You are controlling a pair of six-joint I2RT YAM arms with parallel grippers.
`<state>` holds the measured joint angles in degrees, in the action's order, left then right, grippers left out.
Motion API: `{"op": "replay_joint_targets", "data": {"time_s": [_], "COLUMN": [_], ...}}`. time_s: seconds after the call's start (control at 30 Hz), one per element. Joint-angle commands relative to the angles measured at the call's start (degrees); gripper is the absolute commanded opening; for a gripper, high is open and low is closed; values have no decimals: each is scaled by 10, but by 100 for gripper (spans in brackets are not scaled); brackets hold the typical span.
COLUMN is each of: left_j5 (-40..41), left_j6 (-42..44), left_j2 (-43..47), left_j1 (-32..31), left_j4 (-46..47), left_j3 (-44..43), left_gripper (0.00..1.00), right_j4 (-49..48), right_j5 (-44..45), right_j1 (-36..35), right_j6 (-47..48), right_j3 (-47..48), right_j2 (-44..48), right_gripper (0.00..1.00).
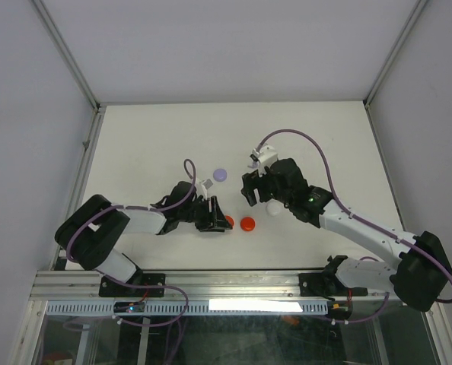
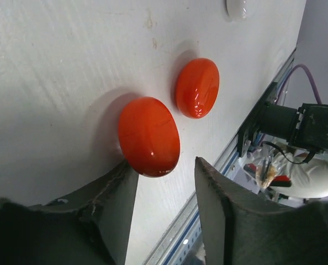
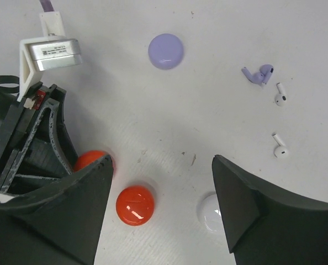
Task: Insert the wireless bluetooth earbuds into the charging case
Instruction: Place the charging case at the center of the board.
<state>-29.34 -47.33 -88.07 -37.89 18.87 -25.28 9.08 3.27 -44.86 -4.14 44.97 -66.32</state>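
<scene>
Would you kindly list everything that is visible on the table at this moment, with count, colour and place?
red discs: two, red, side by side near the left gripper, which partly hides one in the right wrist view
lilac disc: one, lilac, alone, farther from the arm bases
white disc: one, white, beside the red pair
lilac earbuds: apparently two, lilac, lying together
white earbuds: two, white, apart from each other, close to the lilac ones
table: one, white, scuffed
left gripper: one, black, open, low at the nearer red disc
right gripper: one, black, open, above the table
</scene>
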Motion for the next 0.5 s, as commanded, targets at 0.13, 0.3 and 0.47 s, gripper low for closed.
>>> {"op": "replay_joint_targets", "data": {"time_s": [0.13, 0.3, 0.47], "left_j5": [87, 168, 251], "left_j6": [21, 70, 125], "left_j2": [46, 86, 81], "left_j1": [-5, -4, 3], "left_j4": [-132, -232, -321], "left_j3": [-38, -81, -157], "left_gripper": [73, 86, 90], "right_j4": [-32, -33, -43], "right_j5": [76, 90, 116], "right_j1": [4, 4, 5], "right_j6": [-19, -22, -29], "right_j3": [-4, -8, -20], "right_j2": [12, 15, 28], "right_gripper": [77, 77, 78]}}
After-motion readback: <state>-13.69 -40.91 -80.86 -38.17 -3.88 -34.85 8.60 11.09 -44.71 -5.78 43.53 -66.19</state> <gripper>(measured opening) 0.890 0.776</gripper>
